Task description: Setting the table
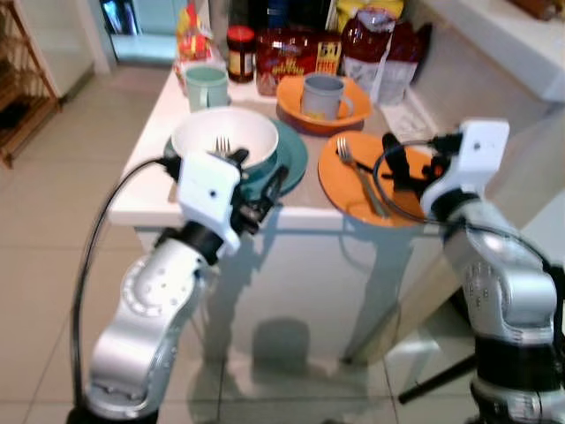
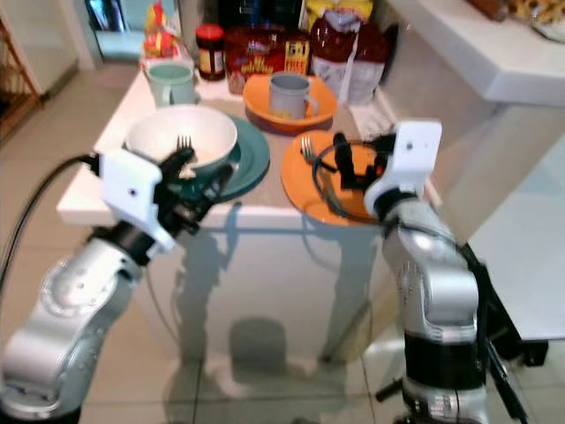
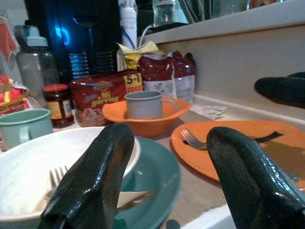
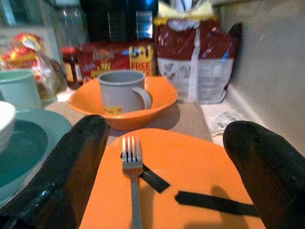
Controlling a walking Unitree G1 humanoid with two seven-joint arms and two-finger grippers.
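Observation:
On the white table [image 1: 150, 190] a white bowl [image 1: 225, 132] holds a fork [image 1: 222, 146] and sits on a teal plate [image 1: 293, 159]. To its right an orange plate [image 1: 344, 185] carries a second fork [image 4: 132, 167] and two dark strips [image 4: 214, 202]. Behind them a grey mug [image 1: 322, 95] stands in an orange bowl [image 1: 291, 113], and a teal mug [image 1: 206, 87] stands further left. My left gripper [image 1: 256, 177] is open at the teal plate's near edge and holds nothing. My right gripper [image 1: 410, 163] is open over the orange plate's near right side, also with nothing in it.
A red-lidded jar [image 1: 240, 53], red snack packets [image 1: 287, 55] and bags [image 1: 380, 49] crowd the table's back. A white counter [image 1: 503, 35] runs along the right, and a wooden rack [image 1: 22, 84] stands at the far left. Tiled floor [image 1: 53, 265] lies around the table.

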